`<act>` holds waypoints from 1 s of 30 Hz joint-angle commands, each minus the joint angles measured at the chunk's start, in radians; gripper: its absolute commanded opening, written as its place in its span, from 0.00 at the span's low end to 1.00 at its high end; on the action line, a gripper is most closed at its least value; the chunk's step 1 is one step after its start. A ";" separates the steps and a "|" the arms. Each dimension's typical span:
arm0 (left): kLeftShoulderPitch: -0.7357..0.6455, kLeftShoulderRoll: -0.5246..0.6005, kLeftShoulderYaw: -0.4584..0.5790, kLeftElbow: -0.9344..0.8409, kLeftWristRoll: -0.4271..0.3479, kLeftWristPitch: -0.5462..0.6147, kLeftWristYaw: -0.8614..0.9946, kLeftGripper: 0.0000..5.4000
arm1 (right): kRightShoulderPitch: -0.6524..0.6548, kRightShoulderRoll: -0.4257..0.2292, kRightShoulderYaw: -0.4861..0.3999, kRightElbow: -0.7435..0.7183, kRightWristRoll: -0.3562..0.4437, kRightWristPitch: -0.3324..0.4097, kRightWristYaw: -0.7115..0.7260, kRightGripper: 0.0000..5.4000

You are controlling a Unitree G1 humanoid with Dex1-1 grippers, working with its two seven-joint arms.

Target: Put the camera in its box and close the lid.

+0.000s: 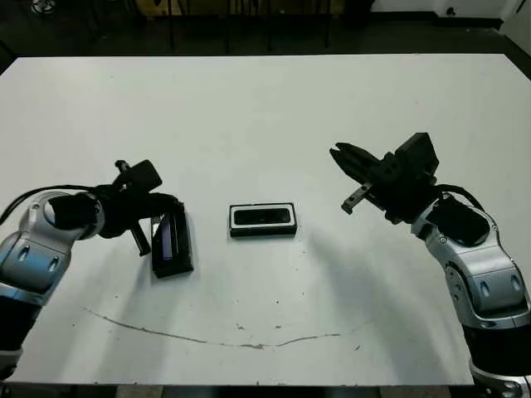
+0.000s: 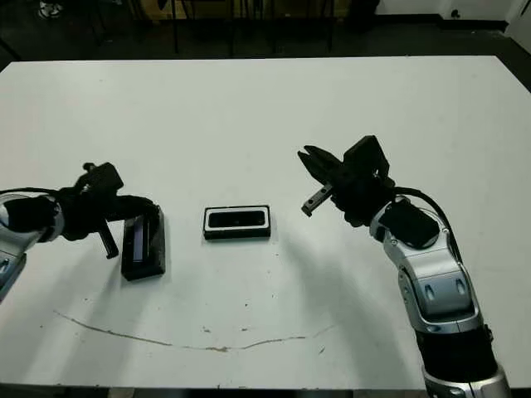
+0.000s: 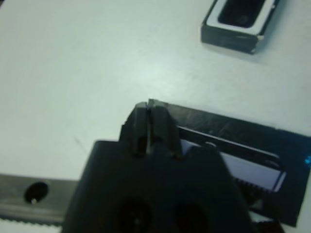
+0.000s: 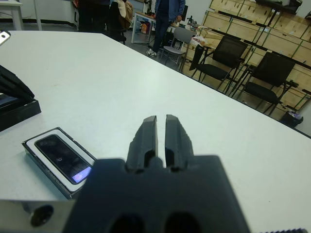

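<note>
Beside the lid [image 1: 172,242], the camera [image 1: 263,217] lies inside its box [image 1: 235,229].

A white table [image 1: 265,108] filled most of the scene, with a thin brownish scuff line [image 1: 207,338] curving along its near edge. Beyond its far edge the floor was dark. Farther off stood black chairs [image 4: 272,73], stacked wooden crates [image 4: 243,22] and a person [image 4: 167,14] in dark trousers.

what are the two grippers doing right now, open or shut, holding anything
Left gripper: shut, empty, at the lid.
Right gripper: shut, empty, raised above the table.
</note>
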 commanded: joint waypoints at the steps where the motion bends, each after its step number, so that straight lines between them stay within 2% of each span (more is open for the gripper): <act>1: 0.001 -0.005 -0.009 0.014 0.007 -0.010 -0.003 0.00 | 0.015 -0.012 0.002 0.002 -0.005 0.011 -0.003 0.00; 7: 0.032 -0.024 0.042 -0.002 -0.020 -0.046 0.029 0.00 | 0.015 -0.006 -0.001 0.013 0.005 0.010 0.001 0.00; 9: 0.052 -0.036 0.072 -0.047 -0.040 -0.025 0.055 0.00 | 0.014 -0.007 0.002 0.013 0.001 0.012 0.000 0.00; 13: 0.126 -0.087 0.176 -0.228 -0.142 0.035 0.121 0.00 | 0.013 -0.006 0.005 0.015 -0.005 0.008 -0.004 0.00; 18: 0.218 -0.143 0.332 -0.471 -0.328 0.132 0.195 0.00 | 0.013 -0.004 0.002 0.018 -0.004 0.009 -0.002 0.00; 23: 0.266 -0.102 0.481 -0.592 -0.465 0.232 0.234 0.00 | 0.013 -0.009 0.003 0.020 -0.006 0.005 0.004 0.00; 26: 0.282 -0.045 0.524 -0.576 -0.483 0.248 0.210 0.00 | 0.013 -0.009 0.003 0.020 -0.004 0.006 0.006 0.00; 30: 0.310 0.060 0.522 -0.503 -0.445 0.256 0.171 0.00 | 0.013 -0.012 0.004 0.020 -0.008 0.005 0.006 0.00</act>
